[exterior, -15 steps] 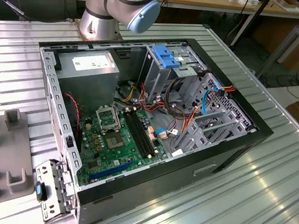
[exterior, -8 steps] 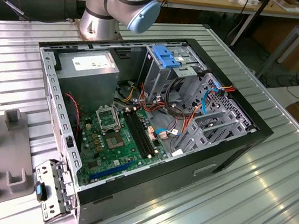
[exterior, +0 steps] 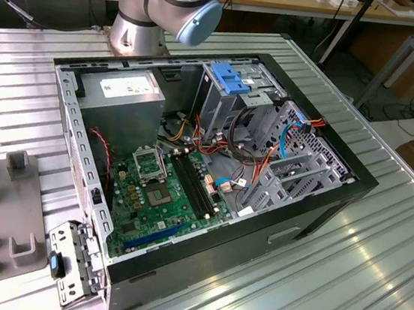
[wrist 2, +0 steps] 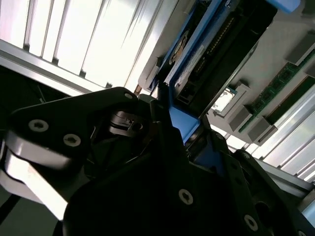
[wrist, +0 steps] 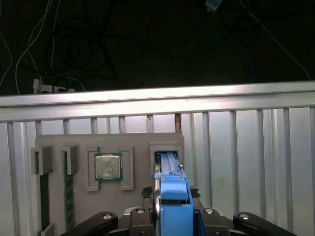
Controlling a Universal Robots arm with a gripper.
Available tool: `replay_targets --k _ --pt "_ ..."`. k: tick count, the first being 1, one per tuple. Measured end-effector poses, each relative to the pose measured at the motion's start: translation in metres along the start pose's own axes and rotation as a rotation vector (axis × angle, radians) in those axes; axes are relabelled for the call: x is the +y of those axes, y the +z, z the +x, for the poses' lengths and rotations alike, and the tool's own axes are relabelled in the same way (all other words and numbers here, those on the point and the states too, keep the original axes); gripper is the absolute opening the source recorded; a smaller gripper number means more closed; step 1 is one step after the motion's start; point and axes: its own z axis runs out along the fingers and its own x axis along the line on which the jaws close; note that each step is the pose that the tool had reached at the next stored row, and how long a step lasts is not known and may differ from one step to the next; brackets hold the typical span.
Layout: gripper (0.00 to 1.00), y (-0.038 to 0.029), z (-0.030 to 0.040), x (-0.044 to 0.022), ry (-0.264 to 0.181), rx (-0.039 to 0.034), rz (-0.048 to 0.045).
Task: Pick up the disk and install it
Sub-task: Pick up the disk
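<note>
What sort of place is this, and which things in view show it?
Probably a robotics lab bench for computer assembly: a robot arm stands by an open computer case on a ribbed metal table, and a grey fixture holds a processor chip.

Your robot arm (exterior: 173,0) appears in the exterior view as a silver joint with a pale blue end cap, sitting above a round silver base. In the first wrist view, your black claw (wrist: 174,209) is closed on the blue frame of the disk (wrist: 168,164), its linkages spread to either side. In the second wrist view, its dark fingers (wrist 2: 165,142) press against that blue frame.
</note>
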Motion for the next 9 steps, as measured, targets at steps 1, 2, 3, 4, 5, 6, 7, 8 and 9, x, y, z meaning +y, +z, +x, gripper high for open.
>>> replay_targets --k 1,2,3,4,5,6,7,8,9 --pt "0.37 0.0000 0.0000 0.0000 -0.004 -0.0001 -0.0001" --pt "0.37 0.0001 0.0001 0.0000 -0.017 -0.0004 -0.0003" --pt "0.37 0.0001 0.0001 0.0000 -0.029 -0.0006 -0.0006" --pt "0.37 0.0000 0.0002 0.0000 -0.042 -0.0008 -0.0010" --pt "0.37 0.0000 0.0002 0.0000 -0.043 -0.0008 -0.0010" --pt "0.37 0.0000 0.0002 0.0000 -0.044 -0.0008 -0.0011" --pt "0.37 0.0000 0.0002 0.0000 -0.044 -0.0008 -0.0011" --pt "0.37 0.0000 0.0002 0.0000 -0.045 -0.0008 -0.0011" --pt "0.37 0.0000 0.0002 0.0000 -0.046 -0.0008 -0.0011"
